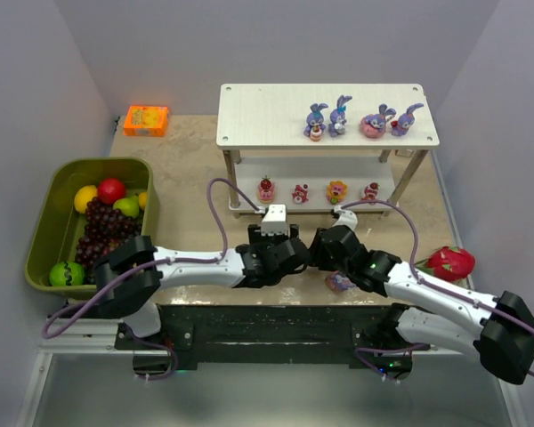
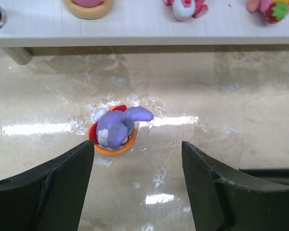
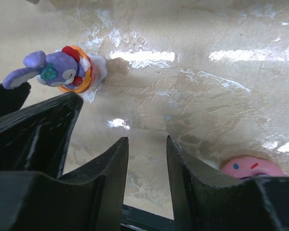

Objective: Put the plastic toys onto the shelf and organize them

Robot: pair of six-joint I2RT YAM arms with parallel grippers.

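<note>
A purple bunny on an orange base (image 2: 116, 129) lies on the table just ahead of my open, empty left gripper (image 2: 137, 144), nearer its left finger. It also shows in the right wrist view (image 3: 62, 70), up and left of my right gripper (image 3: 145, 139), which is open with a narrow gap and empty. A bunny on a pink donut base (image 3: 250, 167) lies by the right finger; from above it (image 1: 340, 282) peeks out beside the right arm. The shelf (image 1: 249, 116) holds several bunnies (image 1: 316, 122) on top and several cake figures (image 1: 265, 189) on its lower board.
An olive-green bin (image 1: 44, 227) of fruit stands at the left. A dragon fruit (image 1: 451, 262) lies at the right by the right arm. An orange box (image 1: 147, 120) sits at the back left. Both grippers (image 1: 285, 242) (image 1: 325, 242) are close together in front of the shelf.
</note>
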